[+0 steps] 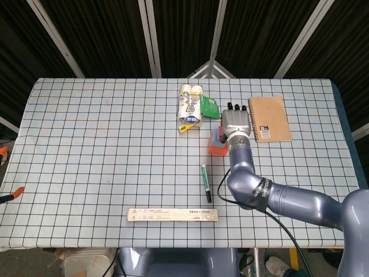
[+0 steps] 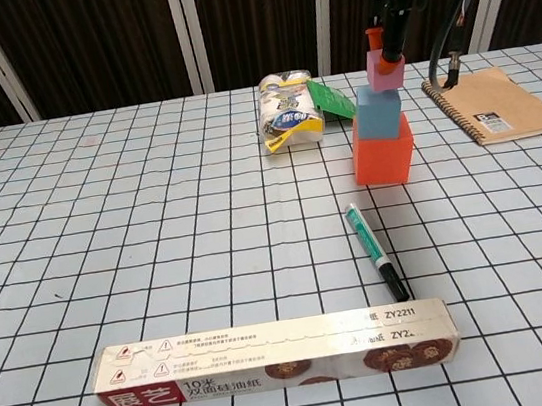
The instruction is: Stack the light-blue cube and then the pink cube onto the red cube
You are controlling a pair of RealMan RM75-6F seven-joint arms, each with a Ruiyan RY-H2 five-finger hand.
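Lying nearest the camera, low in the chest view: a long flat box (image 2: 272, 354) with red and brown print, set crosswise on the checked tablecloth (image 2: 106, 246). Just beyond its right end, a green-and-black marker (image 2: 378, 265), angled toward the lower right. Farther back, right of centre: a red cube (image 2: 383, 153) on the cloth, with a light-blue cube (image 2: 378, 112) resting squarely on top. Above that, a pink cube (image 2: 385, 73), tilted and offset a little to the right, its lower edge at or just over the blue one's top face; whether touching, cannot tell. Pinched from above by the right hand (image 2: 390, 30), orange-tipped fingers (image 2: 374, 38) pressed to the front and back of the pink block. In the head view, the back of that right hand (image 1: 235, 122) covering most of the stack, only a sliver of pink (image 1: 222, 134), blue (image 1: 214, 138) and red (image 1: 215, 149) showing at its left side. Left of the stack and slightly farther back, a pack of paper rolls (image 2: 289, 113) with a green tag (image 2: 331, 98) leaning off its right side. At the right edge, a brown spiral notebook (image 2: 494, 103) lying flat. Only the orange fingertips of the left hand in view, at the left edge of the head view.
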